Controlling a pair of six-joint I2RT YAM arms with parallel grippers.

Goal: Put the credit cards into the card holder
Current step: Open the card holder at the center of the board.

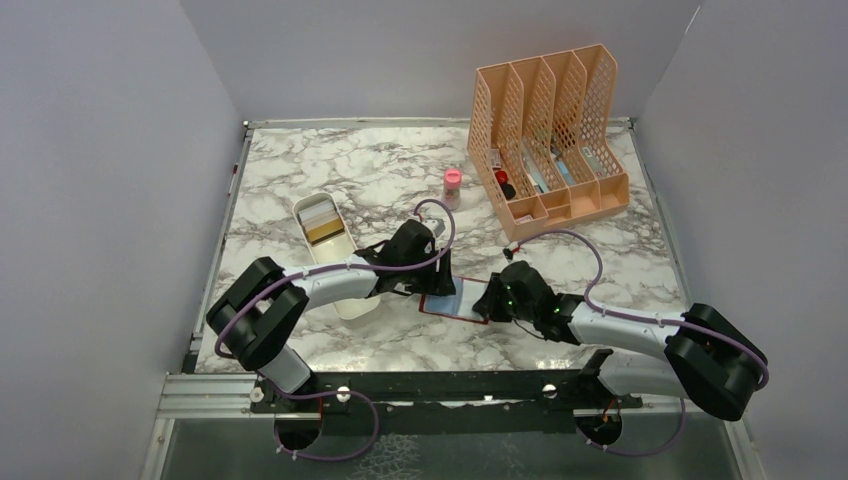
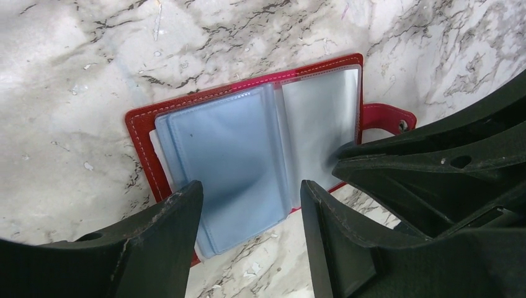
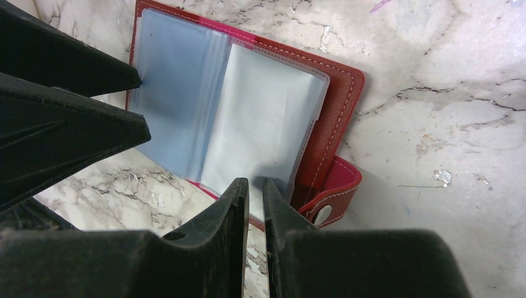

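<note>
The red card holder [image 1: 452,300] lies open on the marble table, its clear sleeves [image 2: 236,155] fanned out and its snap tab [image 3: 335,192] to one side. Over its left-hand page hovers my left gripper [image 2: 251,192], open, with nothing between the fingers. My right gripper [image 3: 255,183] is shut, its tips resting on the edge of the clear right-hand page [image 3: 260,124]. From the top, both grippers [image 1: 440,283] [image 1: 487,303] meet at the holder. Cards [image 1: 322,225] lie stacked in a white tray [image 1: 343,250] to the left.
A peach mesh file organizer [image 1: 550,140] with small items stands at the back right. A pink-capped bottle [image 1: 453,184] is beside it. The left arm reaches past the white tray's near end.
</note>
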